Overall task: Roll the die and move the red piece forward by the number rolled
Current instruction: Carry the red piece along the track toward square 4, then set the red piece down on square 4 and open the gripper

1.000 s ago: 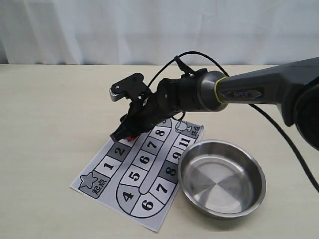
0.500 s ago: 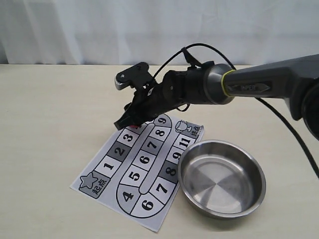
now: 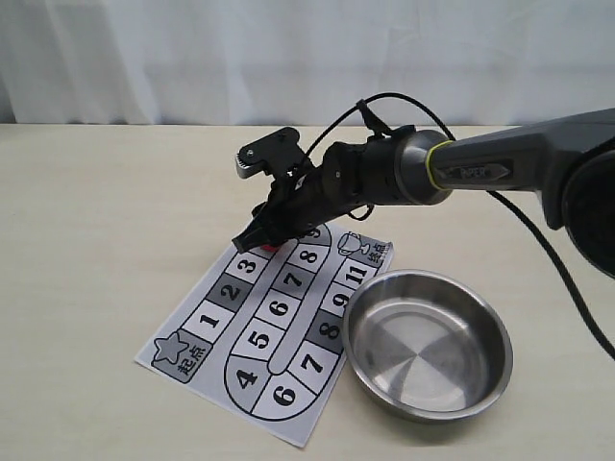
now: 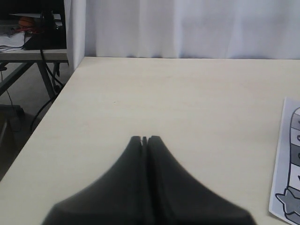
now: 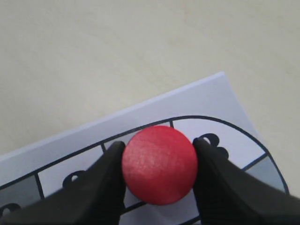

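Observation:
The red piece (image 5: 159,164), a round red peg, is clamped between the two black fingers of my right gripper (image 5: 159,144). In the exterior view only a sliver of the red piece (image 3: 270,246) shows under my right gripper (image 3: 258,235), at the far end of the numbered paper board (image 3: 259,336) beside square 3. Whether the peg rests on the board (image 5: 211,98) or hangs just above it, I cannot tell. My left gripper (image 4: 145,138) is shut on nothing over bare table, left of the board's edge (image 4: 288,154). The die is out of view.
A steel bowl (image 3: 428,276) stands at the board's right corner, its inside bare. The right arm and its cable stretch from the right over the far part of the board. Beyond the left table edge, a drop and desk legs (image 4: 44,75) show.
My right gripper has carried the red piece away from beside square 2, past square 3, toward the far end of the board. The board and the bowl have not moved.

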Controlling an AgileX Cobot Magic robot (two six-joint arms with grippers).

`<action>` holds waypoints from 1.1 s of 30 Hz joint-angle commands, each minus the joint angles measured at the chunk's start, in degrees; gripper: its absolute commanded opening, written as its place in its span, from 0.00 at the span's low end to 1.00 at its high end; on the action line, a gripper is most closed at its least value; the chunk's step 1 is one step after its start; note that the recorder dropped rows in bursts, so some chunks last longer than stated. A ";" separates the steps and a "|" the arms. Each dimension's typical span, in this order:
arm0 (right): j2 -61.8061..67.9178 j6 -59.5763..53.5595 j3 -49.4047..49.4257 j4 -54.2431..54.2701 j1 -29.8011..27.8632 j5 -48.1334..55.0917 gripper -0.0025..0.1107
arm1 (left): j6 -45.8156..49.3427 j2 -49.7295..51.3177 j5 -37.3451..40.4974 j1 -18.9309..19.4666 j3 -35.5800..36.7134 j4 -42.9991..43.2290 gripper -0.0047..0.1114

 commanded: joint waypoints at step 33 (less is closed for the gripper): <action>1.51 -1.16 0.00 4.79 -3.09 -5.90 0.35 | 0.01 -0.02 -0.69 -0.47 -0.34 0.08 0.04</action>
